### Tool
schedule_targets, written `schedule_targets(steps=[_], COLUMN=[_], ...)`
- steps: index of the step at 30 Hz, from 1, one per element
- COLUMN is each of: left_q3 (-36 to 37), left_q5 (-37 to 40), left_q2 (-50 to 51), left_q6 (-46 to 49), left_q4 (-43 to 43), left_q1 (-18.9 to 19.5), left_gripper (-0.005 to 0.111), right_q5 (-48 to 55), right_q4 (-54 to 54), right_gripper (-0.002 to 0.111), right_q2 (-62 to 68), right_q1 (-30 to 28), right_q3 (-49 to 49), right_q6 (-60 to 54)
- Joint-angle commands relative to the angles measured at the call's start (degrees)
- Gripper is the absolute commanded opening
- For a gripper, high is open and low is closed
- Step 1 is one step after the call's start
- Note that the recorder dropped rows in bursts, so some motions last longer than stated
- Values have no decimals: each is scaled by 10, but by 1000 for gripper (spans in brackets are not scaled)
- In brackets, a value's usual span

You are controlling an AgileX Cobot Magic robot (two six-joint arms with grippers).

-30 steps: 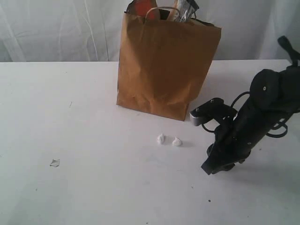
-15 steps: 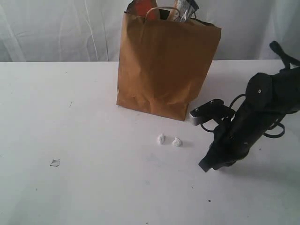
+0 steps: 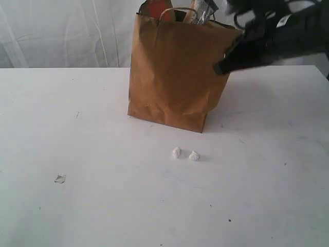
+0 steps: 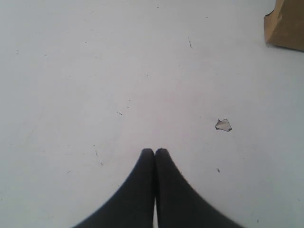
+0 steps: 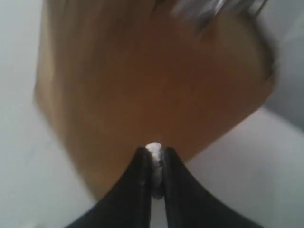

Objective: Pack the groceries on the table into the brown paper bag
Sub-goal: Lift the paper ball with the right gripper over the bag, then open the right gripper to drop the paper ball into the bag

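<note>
The brown paper bag [image 3: 177,72] stands upright at the back middle of the table [image 3: 103,206]. Out of its top poke a brown pouch with an orange mark [image 3: 151,7] and a dark-blue-and-white packet [image 3: 203,10]. My right gripper [image 3: 220,68], motion-blurred, is raised beside the bag's upper right corner. In the right wrist view this gripper [image 5: 154,151] is shut on a small whitish item [image 5: 153,164], with the bag [image 5: 142,80] close in front. My left gripper [image 4: 155,152] is shut and empty over bare table, outside the exterior view.
Two small white crumbs [image 3: 176,152] [image 3: 194,155] lie in front of the bag. A small pale scrap [image 3: 60,178] lies at the left, also near my left gripper as the scrap [image 4: 223,125]. The bag's bottom corner [image 4: 287,26] shows far off there.
My right arm has risen fast from low over the table at the right to the height of the bag's top right corner. The bag and crumbs have not moved.
</note>
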Motion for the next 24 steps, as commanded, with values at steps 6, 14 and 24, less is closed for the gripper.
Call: schedule_targets(steps=[6,14,24], left_q3=[2,2,2], left_q5=[0,0,0], left_q2=[-2,-2,-2], left_q6=[-1,-1,-1], left_q4=[-4,-4,-4], left_q1=[1,1,1], left_gripper=[0,0,0], right_q5=[-346,-487,-566], right_q4=[36,-102,-200], right_gripper=[0,0,0], right_q2=[28,97,191], right_q1=[-2,-2,-2], right_q3=[-1,-4,-55], right_q6=[138,300,348])
